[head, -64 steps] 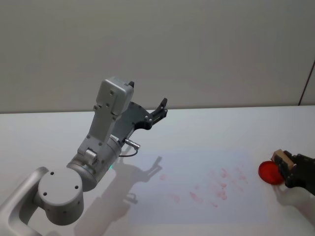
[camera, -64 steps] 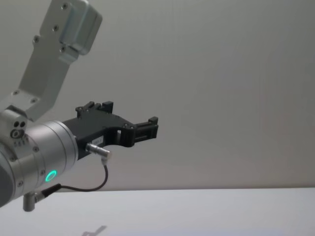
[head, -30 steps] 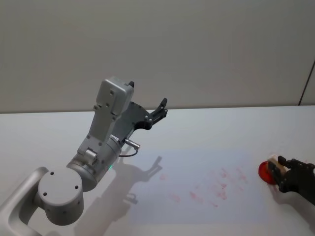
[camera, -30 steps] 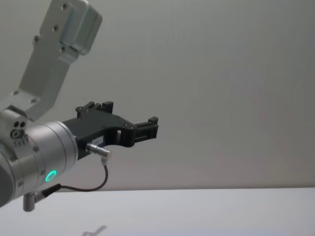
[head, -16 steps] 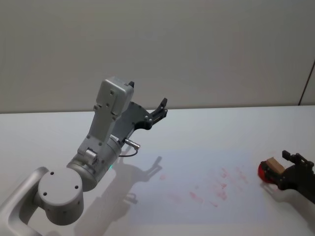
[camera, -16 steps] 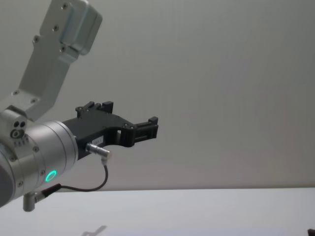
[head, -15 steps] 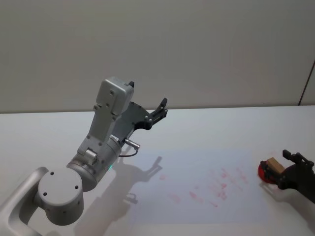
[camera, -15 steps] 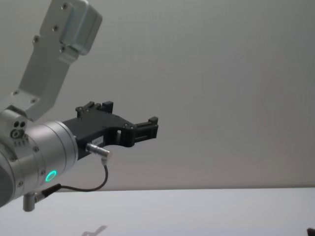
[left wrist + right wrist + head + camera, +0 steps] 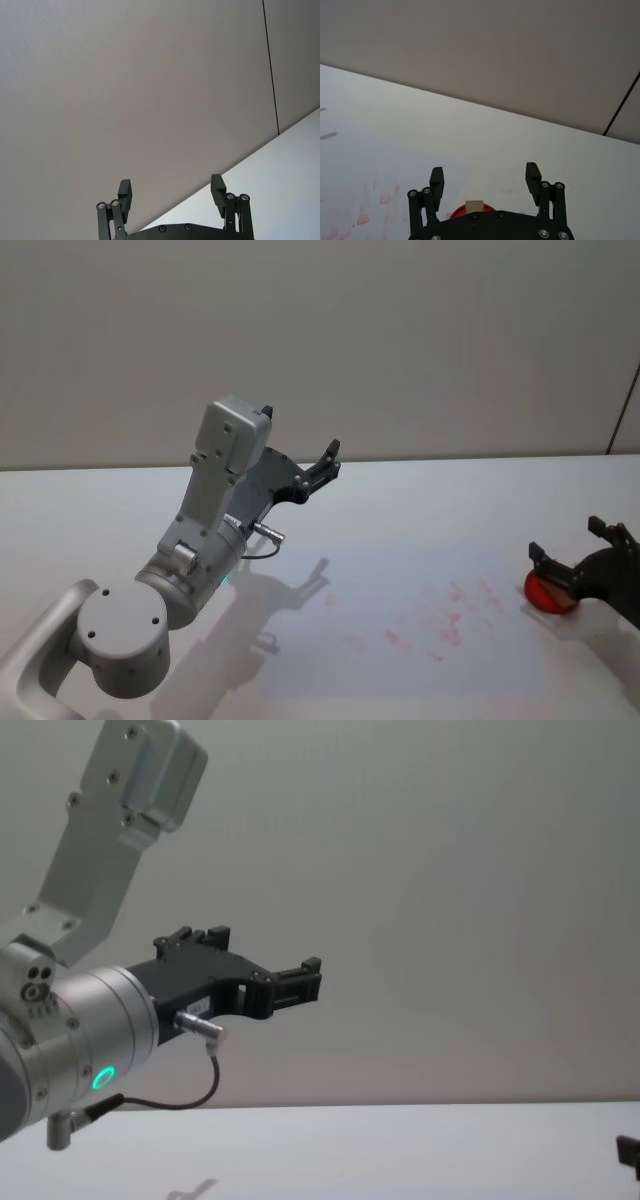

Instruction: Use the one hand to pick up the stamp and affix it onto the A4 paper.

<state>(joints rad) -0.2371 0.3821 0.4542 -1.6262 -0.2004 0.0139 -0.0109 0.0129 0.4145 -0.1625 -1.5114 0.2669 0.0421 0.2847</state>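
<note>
My right gripper [image 9: 569, 540], the black hand, hovers open over the table's right side; its fingers spread wide with nothing between them [image 9: 485, 179]. Just below it, the small tan stamp [image 9: 474, 205] stands on a round red ink pad [image 9: 548, 592], free of both fingers. The A4 paper [image 9: 420, 620] lies flat in the middle of the table, left of the pad, and bears several red marks. My left gripper [image 9: 325, 462] is raised high above the table's left part, open and empty [image 9: 170, 192].
The left arm's silver wrist with its green ring light [image 9: 103, 1078] looms large at the chest view's left. The white table [image 9: 440, 500] runs back to a plain wall. A tip of the right gripper [image 9: 628, 1152] shows at the chest view's right edge.
The right gripper, earlier shut on the stamp over the red pad, has set it on the pad, opened wide and risen a little. The left arm has not moved.
</note>
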